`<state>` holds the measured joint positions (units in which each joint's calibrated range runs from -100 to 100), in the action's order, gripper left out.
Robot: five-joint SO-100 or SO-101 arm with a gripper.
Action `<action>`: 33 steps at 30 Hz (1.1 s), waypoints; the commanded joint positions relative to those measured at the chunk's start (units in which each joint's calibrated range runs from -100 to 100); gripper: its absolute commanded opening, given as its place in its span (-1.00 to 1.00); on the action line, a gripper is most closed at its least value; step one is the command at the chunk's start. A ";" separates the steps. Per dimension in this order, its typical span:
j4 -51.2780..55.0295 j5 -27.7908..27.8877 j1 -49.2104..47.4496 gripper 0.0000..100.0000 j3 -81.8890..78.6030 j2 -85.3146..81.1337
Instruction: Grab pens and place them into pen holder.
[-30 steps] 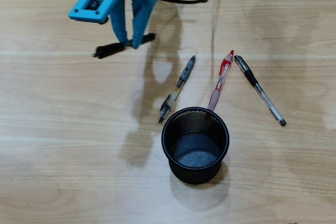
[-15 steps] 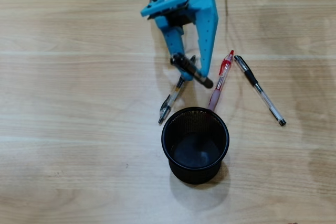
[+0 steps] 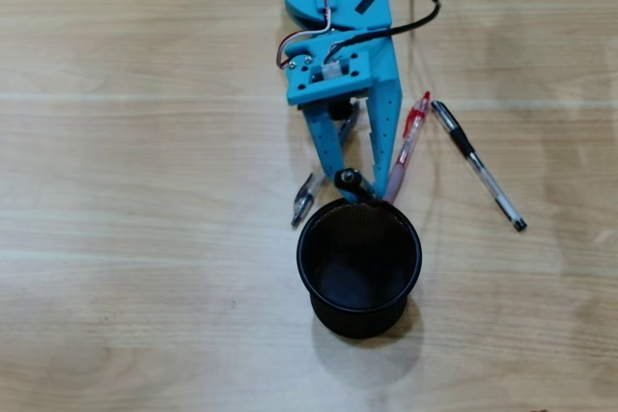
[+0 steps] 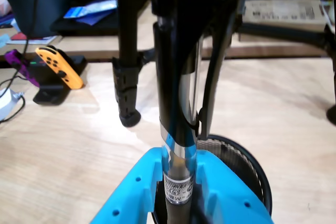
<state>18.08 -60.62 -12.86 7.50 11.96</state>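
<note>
Gripper (image 3: pixel 359 187) of mine clamped on black pen (image 4: pixel 176 129), held upright over rear rim of holder (image 3: pixel 358 266) mid-worktop; three pens lie behind holder toward worktop's far edge.

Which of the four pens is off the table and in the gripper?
The black pen, clamped upright in the gripper at the pen holder's rim; the other three lie flat.

The hand (image 3: pixel 359 185) hides part of the grey-clear pen (image 3: pixel 307 198).
</note>
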 commanded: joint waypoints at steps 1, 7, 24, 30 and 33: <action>-1.16 1.57 0.64 -0.96 6.42 0.18; -1.25 2.74 1.37 -0.96 6.69 2.45; -12.78 2.58 2.37 -0.96 3.36 12.53; -18.04 2.43 2.37 -0.95 0.30 13.45; -18.12 2.48 2.37 -0.92 0.21 13.11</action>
<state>1.56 -58.18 -11.23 7.41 26.12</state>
